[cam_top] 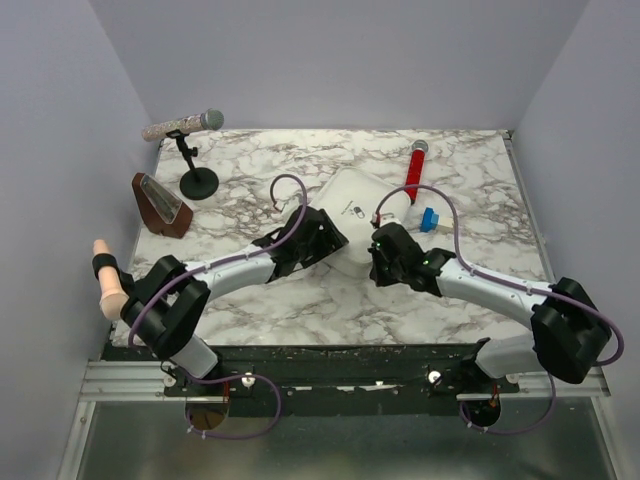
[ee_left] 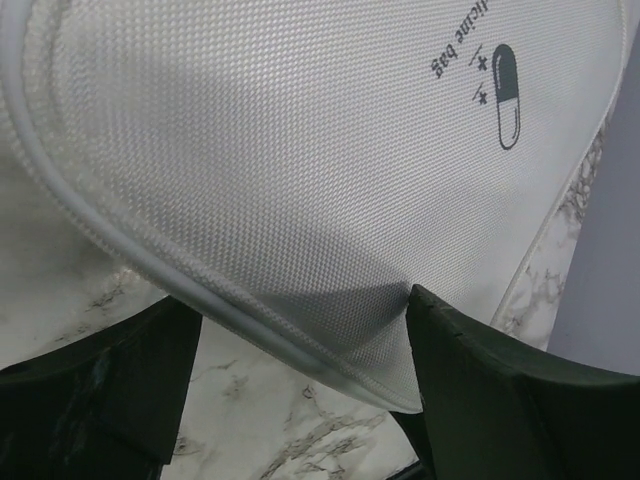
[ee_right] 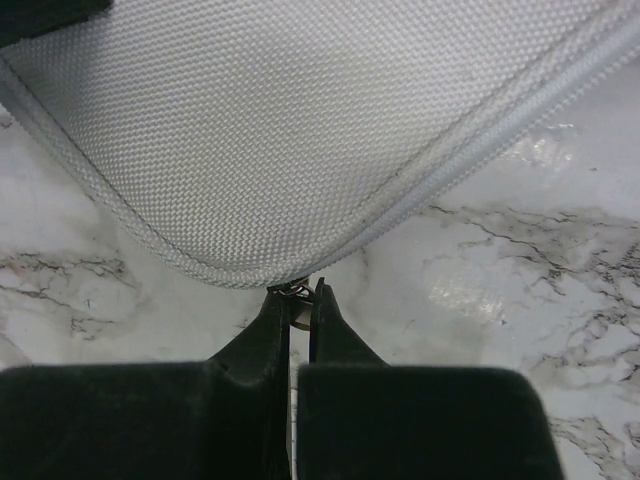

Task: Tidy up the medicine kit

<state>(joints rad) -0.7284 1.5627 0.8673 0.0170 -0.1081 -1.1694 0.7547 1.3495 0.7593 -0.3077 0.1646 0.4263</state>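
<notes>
Low in the left wrist view, the left gripper (ee_left: 300,320) stands spread wide, its dark fingers (ee_left: 490,400) on either side of a rounded corner of the medicine kit (cam_top: 352,205), a pale grey-white, woven-fabric case with corded piping around its edge. The right-hand finger meets the fabric; whether the other presses on the piping cannot be told. At the bottom of the right wrist view, the right gripper (ee_right: 298,305) is pressed together, pinching a small metal zip pull (ee_right: 297,292) just at another corner of the case, where the zip seam runs up toward the upper right of that frame. The kit lies flat on the white, grey-veined marble table (cam_top: 300,300), at the centre of the top view, between the two grippers and touching both. Its lid bears a dark capsule mark (ee_left: 507,97) beside a line of small lettering (ee_left: 462,40). The case looks closed along the seams that show, and nothing of its inside can be seen. Just beyond the kit, to the right, sits a small blue block (cam_top: 429,219), and past that a red cylinder (cam_top: 415,178) slants toward the far edge. At the far left stand a brown wedge-shaped object (cam_top: 160,205) and a microphone (cam_top: 185,125) on a black round-based stand.
</notes>
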